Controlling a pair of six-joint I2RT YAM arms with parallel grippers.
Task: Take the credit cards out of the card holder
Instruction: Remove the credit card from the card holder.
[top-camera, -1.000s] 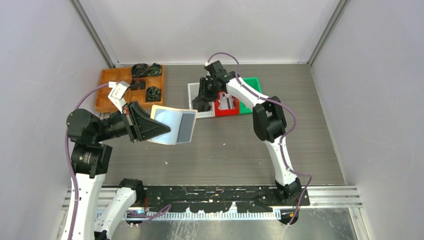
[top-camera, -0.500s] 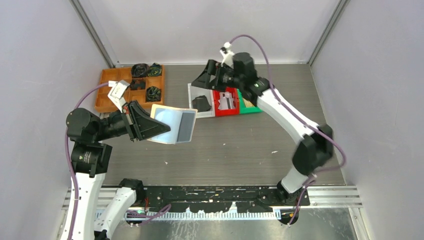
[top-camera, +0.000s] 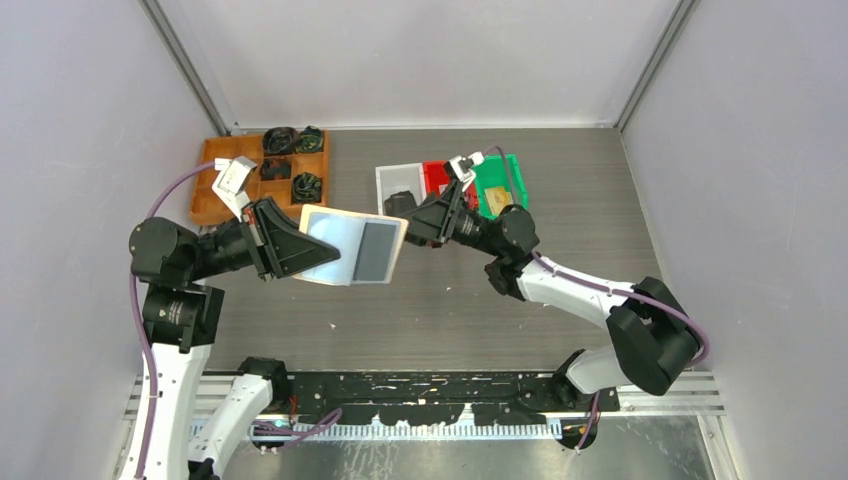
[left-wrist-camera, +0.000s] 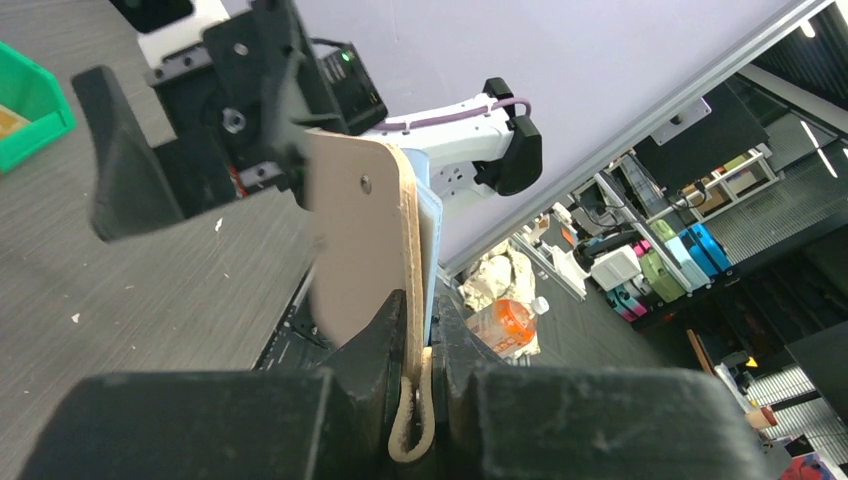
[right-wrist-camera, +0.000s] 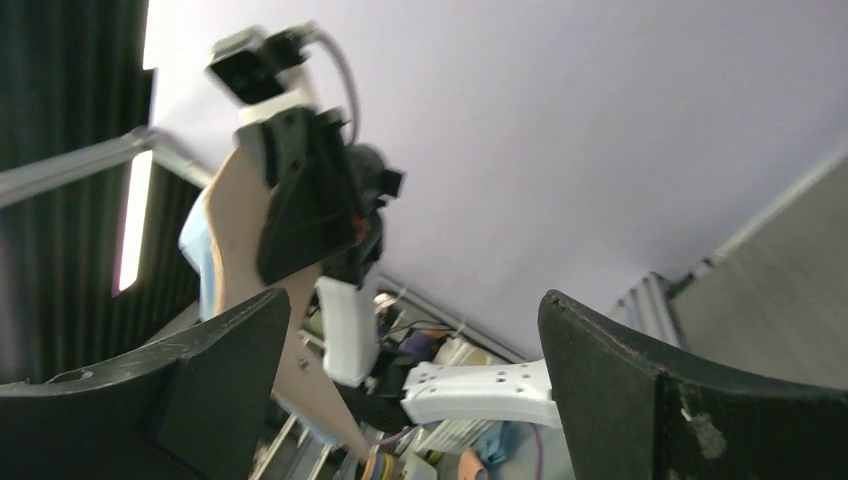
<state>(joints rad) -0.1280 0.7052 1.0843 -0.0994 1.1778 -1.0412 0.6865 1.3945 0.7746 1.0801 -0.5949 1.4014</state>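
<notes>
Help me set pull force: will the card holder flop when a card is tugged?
Probably stiff: the card holder juts flat from the left gripper, clamped at one edge, without drooping. Likely light, since that edge grip carries it. Pocket friction on the dark card is unclear.

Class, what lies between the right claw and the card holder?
Nothing. The top view shows only a narrow bare gap between the open right claw and the card holder; the right wrist view agrees.

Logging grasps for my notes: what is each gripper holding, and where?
The left gripper clamps the card holder by its edge beside the tab strap; the right gripper is open, holding nothing.
</notes>
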